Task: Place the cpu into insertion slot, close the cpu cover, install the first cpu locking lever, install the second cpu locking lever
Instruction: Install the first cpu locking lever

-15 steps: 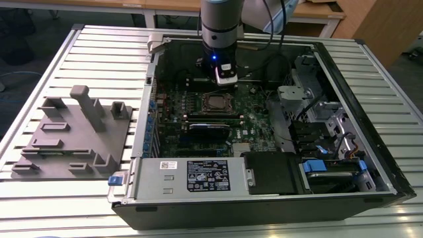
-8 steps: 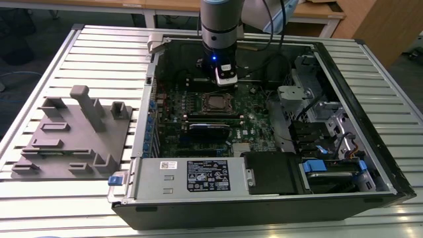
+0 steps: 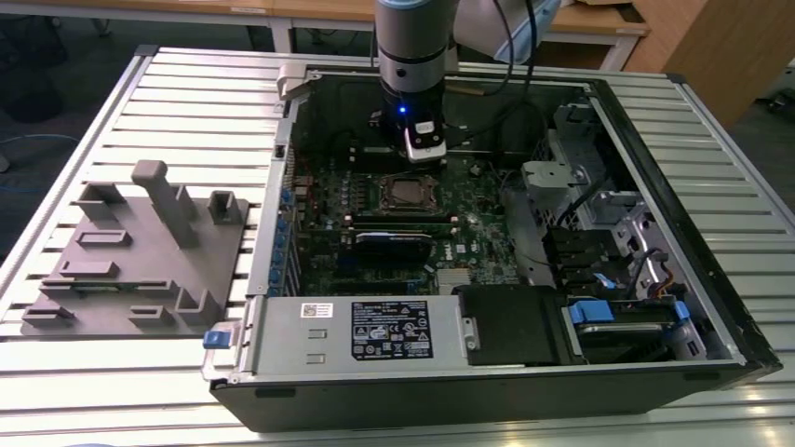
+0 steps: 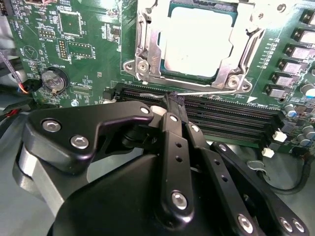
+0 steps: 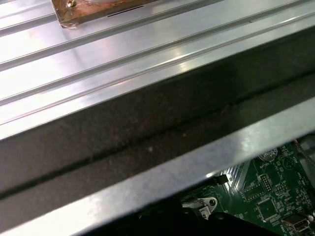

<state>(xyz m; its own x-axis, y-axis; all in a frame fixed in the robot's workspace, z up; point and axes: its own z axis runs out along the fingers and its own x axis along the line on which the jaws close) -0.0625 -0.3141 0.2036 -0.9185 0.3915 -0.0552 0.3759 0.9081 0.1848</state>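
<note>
Sitting flat in the socket (image 4: 141, 66), the chip (image 4: 197, 42) lay framed by the cover (image 4: 150, 44). My gripper (image 4: 175, 98), jaws together and empty, hung just beside the socket, near its lever wire (image 4: 211, 90); pressing that wire squarely, without slipping, seemed wise.

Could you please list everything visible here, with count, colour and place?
Slatted metal table: one, silver, under everything.
Open computer case: one, black, on the table.
Moulded fixture block: one, grey, on the table, exterior view's left of the case.
Circuit board: one, green, inside the case.
Square flat cpu: one, silver-tan, framed by the cover.
Thin metal cpu cover: one, silvery, lying around the cpu.
Wire locking lever: one, silver, along the cover's edge.
Long slots: several, black, beside the lever.
Coin battery: one, silver, on the board.
Robot arm: one, grey, above the board.
Gripper: one, black, jaws together, tip near the lever.
</note>
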